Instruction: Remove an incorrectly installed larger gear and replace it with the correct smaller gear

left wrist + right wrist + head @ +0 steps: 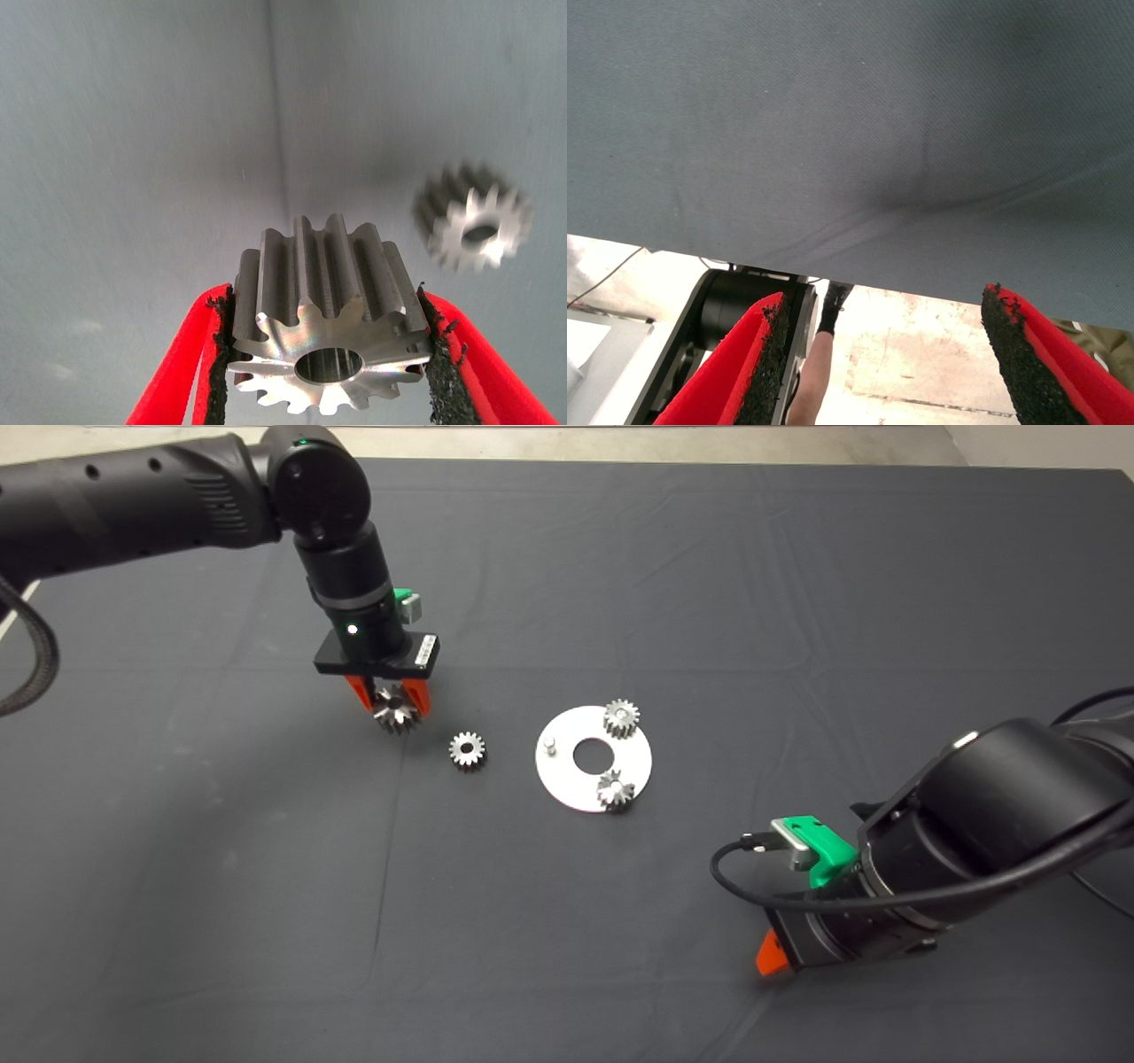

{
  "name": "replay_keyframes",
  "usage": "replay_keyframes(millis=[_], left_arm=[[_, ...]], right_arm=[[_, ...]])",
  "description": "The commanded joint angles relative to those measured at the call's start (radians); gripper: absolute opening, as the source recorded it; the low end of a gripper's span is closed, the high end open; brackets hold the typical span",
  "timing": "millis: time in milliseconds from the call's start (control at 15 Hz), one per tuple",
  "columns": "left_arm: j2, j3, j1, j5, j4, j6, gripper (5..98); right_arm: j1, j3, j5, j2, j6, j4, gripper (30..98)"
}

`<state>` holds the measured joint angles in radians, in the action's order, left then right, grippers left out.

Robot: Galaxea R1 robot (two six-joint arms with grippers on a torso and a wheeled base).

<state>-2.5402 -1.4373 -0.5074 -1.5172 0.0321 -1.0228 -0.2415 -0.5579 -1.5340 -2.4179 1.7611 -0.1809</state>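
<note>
My left gripper [394, 707] is shut on the larger gear [394, 716], a silver gear with deep teeth and a dark centre hole, held over the mat to the left of the plate. The left wrist view shows that gear [330, 332] clamped between both black pads. A smaller gear [467, 750] lies loose on the mat between the held gear and the round silver plate [580, 784]; it also shows beyond the fingers [477, 230]. The plate carries two gears [622, 717] [614, 789] and one bare peg [550, 746]. My right gripper [769, 955] waits open at the lower right.
The plate has a round hole [594, 755] in its middle. The right wrist view looks past the mat's edge [833, 266] to the floor, where a person's leg [811, 372] and a dark machine base [735, 305] show.
</note>
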Motion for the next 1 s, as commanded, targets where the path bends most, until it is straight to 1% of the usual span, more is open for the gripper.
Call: replay_keyframes(millis=[0,67,200,333,467,533,600,667,733,800,933], left_arm=[[0.03,0.045,-0.019,-0.052,-0.009,-0.007,43.0],[0.031,0.045,-0.015,-0.052,-0.009,-0.007,43.0],[0.042,0.046,0.013,-0.052,-0.009,-0.007,43.0],[0.054,0.054,0.041,-0.052,-0.008,-0.007,43.1],[0.052,0.054,0.055,-0.05,-0.005,-0.007,43.1],[0.049,0.054,0.078,-0.05,0.011,-0.007,45.6],[0.047,0.048,0.115,-0.05,0.042,-0.007,45.8],[0.047,0.043,0.144,-0.047,0.055,-0.007,45.8],[0.047,0.045,0.153,-0.046,0.057,-0.008,45.8],[0.043,0.045,0.153,-0.046,0.057,-0.01,45.8],[0.042,0.036,0.152,-0.044,0.06,-0.012,48.8]], right_arm=[[-0.016,0.0,-0.124,0.012,-0.018,0.012,58.4],[-0.016,0.0,-0.124,0.012,-0.02,0.012,58.4],[-0.016,-0.002,-0.124,0.012,-0.038,0.012,58.4],[-0.018,-0.002,-0.124,0.016,-0.04,0.011,58.4],[-0.016,-0.007,-0.124,0.016,-0.041,0.001,58.4],[-0.016,-0.008,-0.124,0.017,-0.044,0.0,58.4],[-0.016,-0.009,-0.124,0.019,-0.054,0.0,58.4],[-0.016,-0.014,-0.124,0.019,-0.055,0.0,58.4],[-0.016,-0.014,-0.124,0.019,-0.06,0.0,58.4],[-0.016,-0.016,-0.124,0.019,-0.061,0.0,58.4],[-0.016,-0.019,-0.124,0.019,-0.061,0.0,58.4]])
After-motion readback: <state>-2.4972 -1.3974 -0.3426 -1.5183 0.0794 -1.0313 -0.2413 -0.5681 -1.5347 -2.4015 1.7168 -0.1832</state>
